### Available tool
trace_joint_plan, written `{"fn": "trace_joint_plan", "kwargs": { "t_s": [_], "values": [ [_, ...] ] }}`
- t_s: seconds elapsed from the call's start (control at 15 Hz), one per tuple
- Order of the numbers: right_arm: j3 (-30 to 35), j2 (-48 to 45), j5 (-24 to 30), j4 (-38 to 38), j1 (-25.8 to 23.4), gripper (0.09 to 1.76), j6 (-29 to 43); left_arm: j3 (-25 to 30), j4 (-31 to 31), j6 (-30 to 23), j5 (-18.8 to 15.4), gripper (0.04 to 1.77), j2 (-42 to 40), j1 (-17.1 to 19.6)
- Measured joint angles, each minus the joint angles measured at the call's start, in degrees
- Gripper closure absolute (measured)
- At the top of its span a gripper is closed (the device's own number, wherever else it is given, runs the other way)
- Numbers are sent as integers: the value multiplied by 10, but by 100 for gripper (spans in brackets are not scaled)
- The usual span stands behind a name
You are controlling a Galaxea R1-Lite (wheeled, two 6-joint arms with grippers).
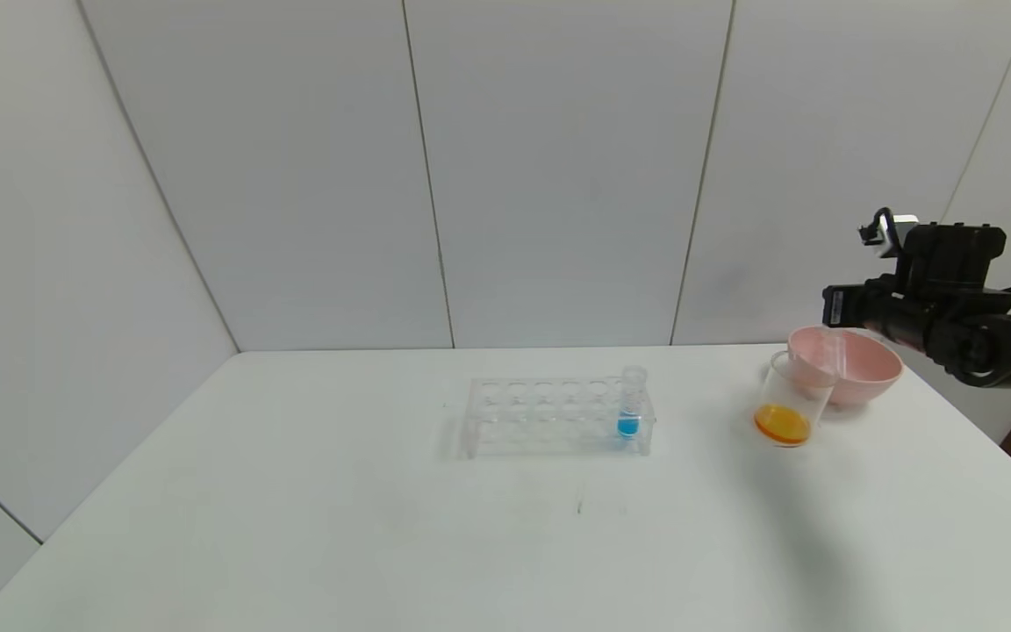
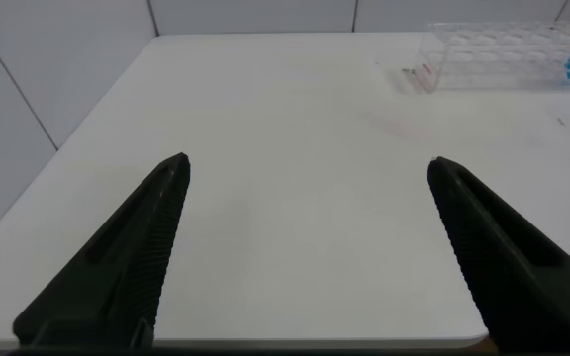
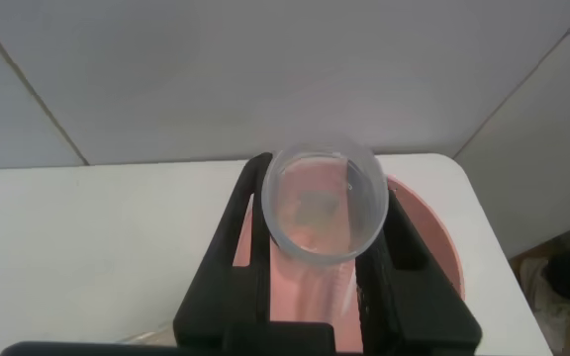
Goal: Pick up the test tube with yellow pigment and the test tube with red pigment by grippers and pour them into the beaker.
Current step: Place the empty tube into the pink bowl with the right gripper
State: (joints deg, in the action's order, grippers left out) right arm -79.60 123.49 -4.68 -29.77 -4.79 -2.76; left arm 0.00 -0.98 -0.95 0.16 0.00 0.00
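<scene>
My right tool (image 1: 837, 309) is up off the counter (image 1: 312, 527), at its far right end, and it is clamped on a clear test tube (image 3: 327, 203) that looks empty (I cannot tell which pigment it carried). The black fingers (image 3: 250, 213) press in on the tube from both sides, just below its ribbed top. Its long axis stands close to upright: the open mouth faces up toward my wrist, and the rounded end points down from the tool toward the pink bowl (image 1: 870, 367).

That bowl sits directly under the tool. The beaker (image 1: 788, 405) stands on the counter below the tool and a little toward my left side, touching or just beside the bowl's near rim. A shallow layer of orange liquid (image 1: 782, 423) lies in its bottom.

Well off to the left of the right tool, near the middle of the counter, is the clear rack (image 1: 549, 420). One blue tube (image 1: 630, 405) stands upright in the rack's end nearest the tool.

My left tool (image 2: 310, 168) hangs over the near left part of the counter, fingers wide apart and holding nothing, with the rack (image 2: 503, 54) far ahead of it
</scene>
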Motion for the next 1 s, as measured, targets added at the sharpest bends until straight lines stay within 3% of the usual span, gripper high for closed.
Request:
{"fn": "trace_joint_plan", "kwargs": {
  "t_s": [0.93, 1.0],
  "values": [
    [3, 20, 6, 6, -25, 130, 9, 0, 0, 0, 0, 9, 0, 0],
    [5, 20, 7, 7, -25, 125, 13, 0, 0, 0, 0, 9, 0, 0]
  ]
}}
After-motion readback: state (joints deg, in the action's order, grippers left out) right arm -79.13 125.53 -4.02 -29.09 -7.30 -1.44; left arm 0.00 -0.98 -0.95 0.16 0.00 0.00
